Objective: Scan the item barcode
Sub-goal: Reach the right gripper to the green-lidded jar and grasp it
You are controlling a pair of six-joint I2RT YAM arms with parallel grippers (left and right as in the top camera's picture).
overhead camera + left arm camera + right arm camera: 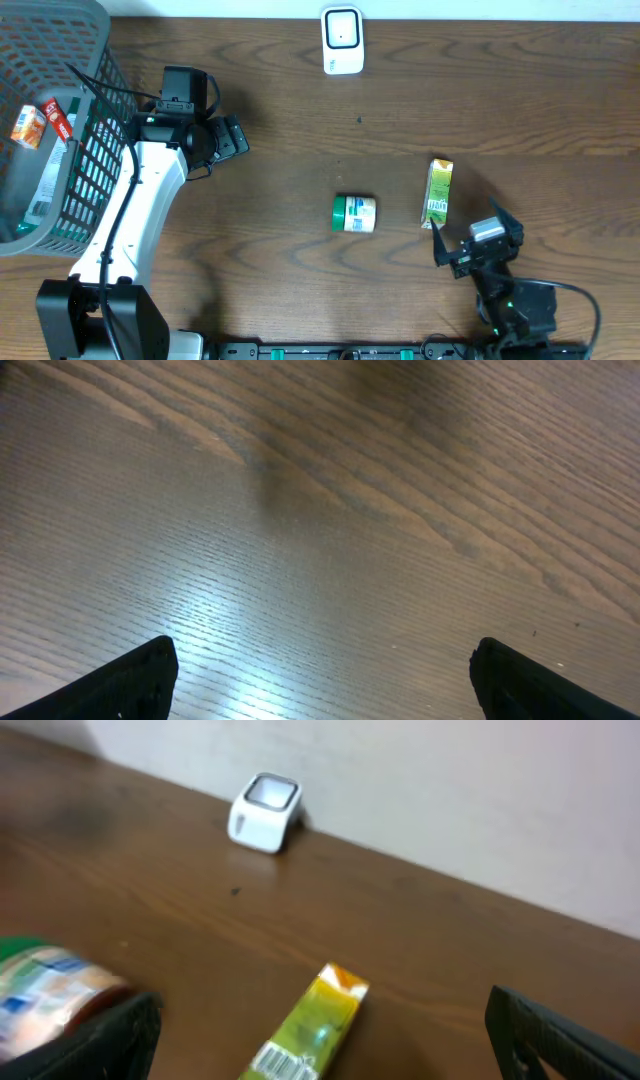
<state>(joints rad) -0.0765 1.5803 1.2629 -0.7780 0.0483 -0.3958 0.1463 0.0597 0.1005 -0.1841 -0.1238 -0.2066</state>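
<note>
A yellow-green carton (pixel 439 192) lies flat on the wooden table, and its barcode (pixel 285 1064) faces up in the right wrist view. Just in front of it, my right gripper (pixel 470 228) stands open; the carton (pixel 318 1020) lies on the table ahead, between the two fingers, untouched. Left of it, a small green-and-white can (pixel 354 214) lies on its side. At the table's far edge stands the white scanner (pixel 342 40), also seen in the right wrist view (pixel 265 812). My left gripper (pixel 238 137) is open over bare wood (pixel 322 660), far from the items.
A grey mesh basket (pixel 90 150) stands at the far left, holding an orange carton (pixel 27 127) and other packs. The left arm stretches along its right side. A pale wall (pixel 450 790) rises behind the scanner.
</note>
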